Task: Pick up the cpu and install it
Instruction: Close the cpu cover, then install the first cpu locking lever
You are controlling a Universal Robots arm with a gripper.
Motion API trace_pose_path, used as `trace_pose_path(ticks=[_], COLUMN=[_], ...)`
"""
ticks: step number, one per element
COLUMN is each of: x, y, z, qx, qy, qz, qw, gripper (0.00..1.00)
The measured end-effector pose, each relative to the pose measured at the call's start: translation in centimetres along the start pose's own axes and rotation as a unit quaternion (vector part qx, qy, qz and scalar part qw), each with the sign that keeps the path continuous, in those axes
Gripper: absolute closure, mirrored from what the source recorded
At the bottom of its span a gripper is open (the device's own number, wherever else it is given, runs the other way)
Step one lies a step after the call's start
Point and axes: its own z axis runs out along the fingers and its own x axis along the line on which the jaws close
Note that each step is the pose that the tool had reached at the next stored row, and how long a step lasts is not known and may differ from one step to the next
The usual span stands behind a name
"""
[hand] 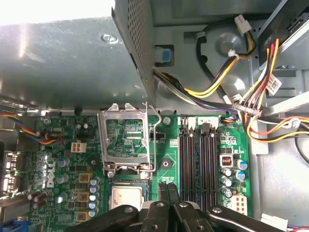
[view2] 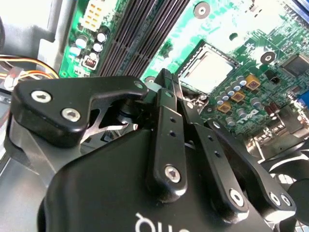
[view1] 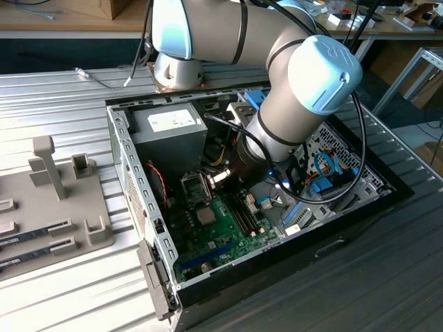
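A ribbed metal desk (view1: 62, 90) fills a workshop, with a wooden bench and clutter along the back wall. On it lies an open computer case (view1: 138, 207), and beside it, to the exterior view's left, a grey holder tray (view1: 97, 228) with upright posts. The robot arm (view1: 304, 90) reaches down into the case, next to the grey power-supply box (view1: 169, 131).

The green motherboard (view1: 228, 238) covers the case floor. In the exterior view the gripper (view1: 220, 178) hangs just above the board, near the socket. The first wrist view shows the socket's metal cover (hand: 126, 140) swung up and open, the long black memory slots (hand: 199, 154) beside it, and bundles of yellow, red and black cables (hand: 231, 92) running toward the case wall.

The cpu (hand: 128, 197) sits flat in the socket, its silver lid facing up, just beside the fingers (hand: 159, 212). The second wrist view shows the same cpu (view2: 208, 71) from behind the gripper (view2: 166, 79), ringed by small capacitors (view2: 236, 96), and a fan (view2: 289, 179) at the edge. There the fingers (view2: 170, 125) are pressed together with nothing between them, clear of the chip.
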Motion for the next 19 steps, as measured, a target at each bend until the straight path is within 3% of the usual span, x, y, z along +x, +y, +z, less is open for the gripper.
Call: trace_pose_path(ticks=[12,13,15,17,18,19], x=[0.00,0.00,0.00,0.00,0.00,0.00], y=[0.00,-0.01,0.00,0.00,0.00,0.01], z=[-0.01,-0.01,-0.01,-0.01,-0.01,0.00], qx=[-0.0013,-0.0063,-0.0531,-0.0708,-0.0850,-0.1064], qy=[0.0000,-0.0001,-0.0010,-0.0013,-0.0016,-0.0021], qz=[0.000,-0.001,-0.005,-0.007,-0.008,-0.010], qw=[1.00000,0.99998,0.99857,0.99747,0.99634,0.99427], gripper=[0.89,0.89,0.89,0.89,0.89,0.89])
